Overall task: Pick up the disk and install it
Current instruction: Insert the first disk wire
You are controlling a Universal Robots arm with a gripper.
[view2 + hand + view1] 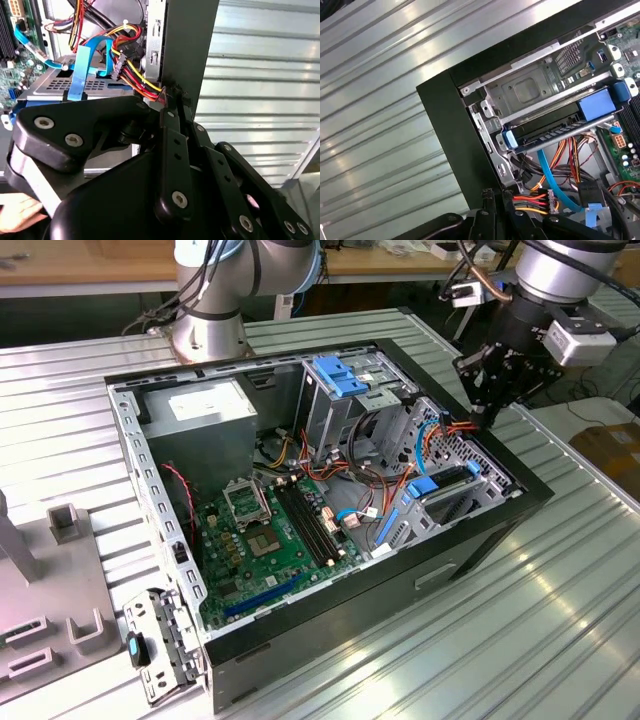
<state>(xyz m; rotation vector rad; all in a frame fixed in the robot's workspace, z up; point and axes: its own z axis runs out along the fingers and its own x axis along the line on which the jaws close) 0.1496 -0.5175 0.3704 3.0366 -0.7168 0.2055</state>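
The disk [550, 131] lies flat inside the drive bay at the case's corner, a dark slab edge-on between blue side rails; its label is hidden. In the exterior view the disk [447, 483] sits in the cage on the exterior view's right side of the open computer case [300, 635]. My gripper [484, 418] hangs just above that corner of the case, over the cables behind the bay. Its black fingers [170, 130] come together at the case wall, and the gripper [172, 97] looks nearly shut with power wires pinched between them. The gripper [496, 195] stands apart from the disk.
Red, yellow and orange power wires [135, 75] and a blue data cable [555, 180] crowd the space under the fingertips. A grey power-supply box [200, 410], the green motherboard [270, 540] and a blue latch plate [340, 375] fill the case. Another arm's base [205, 330] stands behind; grey fixtures [60, 580] are at the exterior view's left.
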